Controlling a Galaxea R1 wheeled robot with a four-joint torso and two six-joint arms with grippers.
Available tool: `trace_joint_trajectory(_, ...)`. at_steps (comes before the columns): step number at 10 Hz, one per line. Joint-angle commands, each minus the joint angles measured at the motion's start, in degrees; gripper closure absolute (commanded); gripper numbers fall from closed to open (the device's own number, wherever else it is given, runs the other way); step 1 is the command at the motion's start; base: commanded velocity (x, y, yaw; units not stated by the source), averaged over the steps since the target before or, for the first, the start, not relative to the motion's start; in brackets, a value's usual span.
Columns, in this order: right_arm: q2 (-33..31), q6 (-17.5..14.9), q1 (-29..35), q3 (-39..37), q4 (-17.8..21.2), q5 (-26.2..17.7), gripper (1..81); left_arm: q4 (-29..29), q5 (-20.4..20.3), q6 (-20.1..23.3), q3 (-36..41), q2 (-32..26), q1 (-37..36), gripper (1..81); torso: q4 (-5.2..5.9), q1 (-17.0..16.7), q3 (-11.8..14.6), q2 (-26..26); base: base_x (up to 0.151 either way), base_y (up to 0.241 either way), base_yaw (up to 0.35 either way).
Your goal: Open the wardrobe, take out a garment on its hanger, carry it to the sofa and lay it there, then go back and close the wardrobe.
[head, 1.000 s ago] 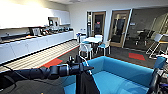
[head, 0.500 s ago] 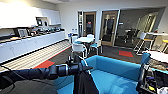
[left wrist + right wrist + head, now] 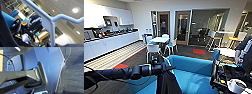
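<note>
white table (image 3: pixel 159 39) | white chairs (image 3: pixel 152 48) | kitchen counter (image 3: pixel 106 42) | red floor patch (image 3: pixel 199 51)

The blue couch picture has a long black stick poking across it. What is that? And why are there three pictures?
That black stick is the robot's left arm, ending in its left gripper, a kind of hand. The robot has three cameras. One sits high up, like eyes, and sees the room: the blue sofa, and white chairs around a small table farther back. A black shirt hangs below the gripper, in front of the sofa. The second camera rides on the left wrist and looks up at the pale hanger and the ceiling lights. The third rides on the right wrist and sees the robot's own body and the floor.
</note>
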Motion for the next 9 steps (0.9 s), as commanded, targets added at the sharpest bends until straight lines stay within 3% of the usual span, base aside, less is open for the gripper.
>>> trace_joint_trajectory(1, 0.1, -0.2, 1.8, 0.0, -0.4, -3.6, 1.0, 1.6, -1.8, 0.9, 1.5, -0.2, -8.9, 81.1, 0.00, 0.0, 0.0, 0.0, 0.000, 0.000, -0.261)
trace_joint_trajectory(6, 0.2, -0.3, 1.9, 0.0, -0.5, -3.6, 1.0, 1.7, -1.5, 0.6, 1.4, -0.7, -8.9, 81.1, 0.00, 0.0, 0.0, 0.0, 0.000, 0.000, -0.242)
trace_joint_trajectory(9, 0.5, -0.9, 2.0, 0.0, -0.4, -3.6, 1.0, 1.7, -1.6, 1.1, 1.5, -0.8, -8.9, 81.1, 0.00, 0.0, 0.0, 0.0, 0.000, 0.000, -0.043)
